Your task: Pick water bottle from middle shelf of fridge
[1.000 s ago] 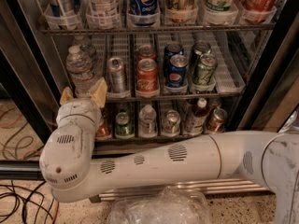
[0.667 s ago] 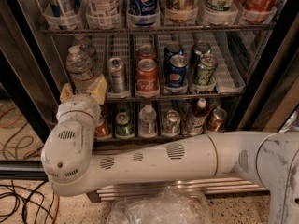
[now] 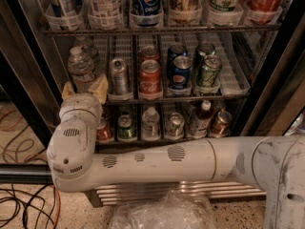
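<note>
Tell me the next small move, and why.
Probably close the jaws. The gripper is at the left end of the middle shelf, with its jaws open on either side of the lower body of the upright bottle, which is not yet lifted.

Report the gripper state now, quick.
Gripper: at the base of the water bottle, left end of the middle shelf; it is part open, not yet closed on the bottle.
</note>
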Robot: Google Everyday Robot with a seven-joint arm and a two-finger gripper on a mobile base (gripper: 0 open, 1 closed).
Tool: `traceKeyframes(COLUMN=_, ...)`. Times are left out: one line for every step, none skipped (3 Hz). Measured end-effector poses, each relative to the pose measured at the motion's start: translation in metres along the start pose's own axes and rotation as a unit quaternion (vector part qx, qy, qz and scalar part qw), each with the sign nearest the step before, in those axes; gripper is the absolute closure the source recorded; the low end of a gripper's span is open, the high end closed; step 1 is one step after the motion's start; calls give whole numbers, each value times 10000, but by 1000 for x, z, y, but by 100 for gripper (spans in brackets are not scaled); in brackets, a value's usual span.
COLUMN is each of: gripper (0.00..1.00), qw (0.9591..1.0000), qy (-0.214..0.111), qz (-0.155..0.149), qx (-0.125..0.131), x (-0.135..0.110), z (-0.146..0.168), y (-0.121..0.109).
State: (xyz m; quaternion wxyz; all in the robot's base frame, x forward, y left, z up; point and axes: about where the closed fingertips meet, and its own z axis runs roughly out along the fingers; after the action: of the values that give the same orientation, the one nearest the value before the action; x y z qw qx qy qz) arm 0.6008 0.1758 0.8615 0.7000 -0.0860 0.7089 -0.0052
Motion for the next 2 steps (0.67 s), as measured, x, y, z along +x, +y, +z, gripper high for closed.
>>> traceKeyframes(gripper=29, qw=9999, qy=-25, qz=96, qx=68, x=4, z=10, y=-3)
traceKeyframes(gripper=29, qw=9998, qy=-43, qz=166, qx=92, x=9, z=21, y=-3)
